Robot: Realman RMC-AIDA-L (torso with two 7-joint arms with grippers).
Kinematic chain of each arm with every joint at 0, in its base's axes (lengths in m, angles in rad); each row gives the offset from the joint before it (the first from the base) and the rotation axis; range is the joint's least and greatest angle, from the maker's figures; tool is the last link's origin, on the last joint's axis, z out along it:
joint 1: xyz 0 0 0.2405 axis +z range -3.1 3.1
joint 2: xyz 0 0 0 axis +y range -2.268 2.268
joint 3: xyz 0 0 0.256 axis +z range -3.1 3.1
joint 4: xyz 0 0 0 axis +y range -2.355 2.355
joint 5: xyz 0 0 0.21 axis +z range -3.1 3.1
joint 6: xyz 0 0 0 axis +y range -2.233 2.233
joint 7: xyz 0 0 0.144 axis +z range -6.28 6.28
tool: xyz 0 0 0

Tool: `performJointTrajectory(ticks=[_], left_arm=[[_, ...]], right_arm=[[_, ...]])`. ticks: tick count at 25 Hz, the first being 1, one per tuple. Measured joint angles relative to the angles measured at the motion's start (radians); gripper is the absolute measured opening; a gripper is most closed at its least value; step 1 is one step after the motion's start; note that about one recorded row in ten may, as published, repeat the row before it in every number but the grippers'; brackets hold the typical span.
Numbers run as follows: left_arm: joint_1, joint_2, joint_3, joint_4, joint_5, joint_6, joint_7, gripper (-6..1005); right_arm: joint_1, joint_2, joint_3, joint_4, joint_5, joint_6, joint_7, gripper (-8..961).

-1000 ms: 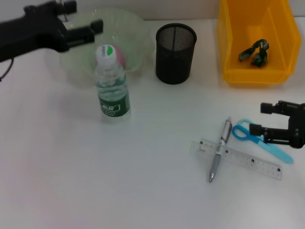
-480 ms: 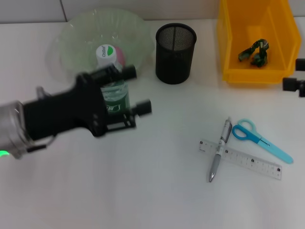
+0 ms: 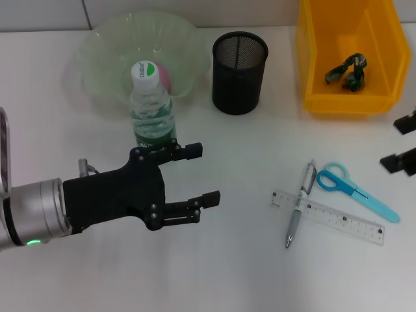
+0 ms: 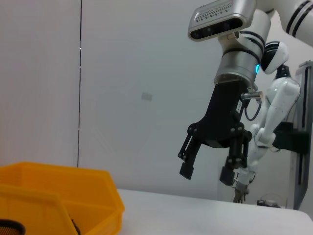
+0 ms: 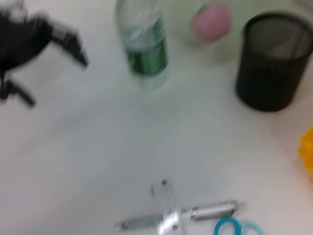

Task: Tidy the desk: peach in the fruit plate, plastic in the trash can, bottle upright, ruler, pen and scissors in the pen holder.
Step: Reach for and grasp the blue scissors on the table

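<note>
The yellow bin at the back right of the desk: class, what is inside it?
Inside the yellow bin lies one crumpled piece of dark green plastic on the floor. The rest of the visible floor looks bare; the near wall hides a strip of it.

The right gripper (image 4: 211,171) hangs in the air on its arm, fingers (image 4: 186,169) pointing down and spread apart with nothing between them. Below it lies the white desk (image 4: 195,213), which the fingertips do not touch. Well off to one side of the pincer and lower sits a yellow bin (image 4: 58,196), its rim beneath fingertip level.
</note>
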Motion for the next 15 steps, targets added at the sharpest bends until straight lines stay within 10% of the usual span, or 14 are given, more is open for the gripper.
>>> performJointTrajectory(ticks=[5, 15], left_arm=[[-0.005, -0.001, -0.003, -0.002, 0.009, -0.013, -0.021, 802], [-0.015, -0.004, 0.001, -0.005, 0.010, -0.044, -0.027, 801]], right_arm=[[0.041, 0.054, -0.114, 0.017, -0.174, 0.023, -0.016, 787], [0.052, 0.063, -0.183, 0.228, -0.361, 0.212, 0.182, 755]])
